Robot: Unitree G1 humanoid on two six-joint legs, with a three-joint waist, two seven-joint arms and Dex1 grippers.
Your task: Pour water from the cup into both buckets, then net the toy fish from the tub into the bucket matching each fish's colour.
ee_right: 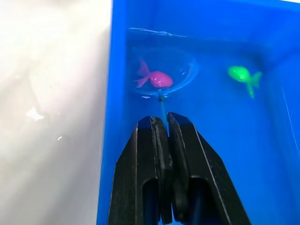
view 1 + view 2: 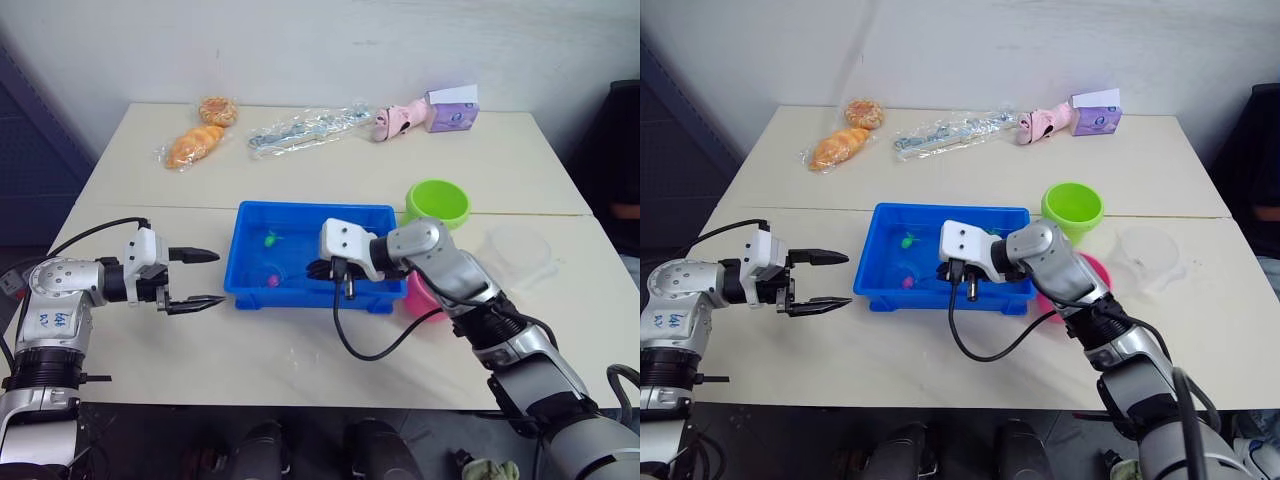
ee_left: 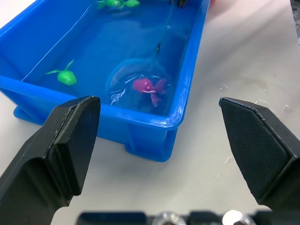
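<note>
My right gripper (image 1: pixel 163 123) pinches the net (image 1: pixel 164 70) by its thin, whippy handle; the pink fish (image 1: pixel 157 78), light and slippery, sits over the hoop near its middle; left gripper (image 2: pixel 194 279) gapes wide

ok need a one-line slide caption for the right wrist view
Right claw shut on the net handle, hoop under a pink fish in the blue tub, green fish nearby.

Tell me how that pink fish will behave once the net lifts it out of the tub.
Probably light: the pink fish is tiny inside the net hoop. Being wet, smooth plastic, it may slide on the mesh if the hoop tilts. The right claw pinches only the thin handle, so the hoop could wobble; lifting it level over the tub seems wise.
</note>
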